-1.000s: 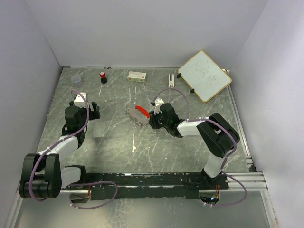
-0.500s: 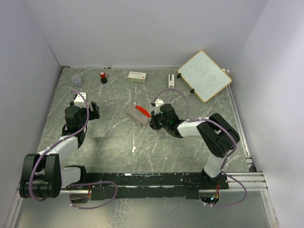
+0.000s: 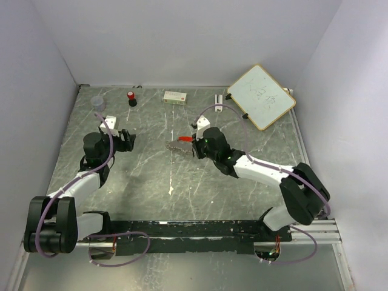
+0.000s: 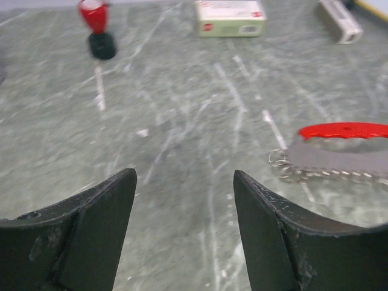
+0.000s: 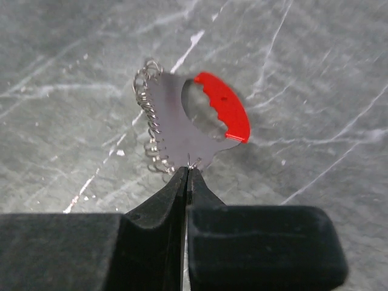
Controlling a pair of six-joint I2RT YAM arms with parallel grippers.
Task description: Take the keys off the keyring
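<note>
top external: keys (image 3: 179,145) lie left-right (right gripper (image 5: 187,172) pinching)

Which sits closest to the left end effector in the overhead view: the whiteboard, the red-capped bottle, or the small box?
Measured from the left end effector:
1. red-capped bottle, just beyond it at the back.
2. small box, back middle.
3. whiteboard, far right corner.

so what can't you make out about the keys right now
Top external: the keys are too small to count, and the right gripper covers their end.
Left wrist: they are blurred and cut off by the right edge.
Right wrist: the shut fingertips hide the pinched spot; the keys look like one flat plate, so their number and how the small rings thread them are unclear.
</note>
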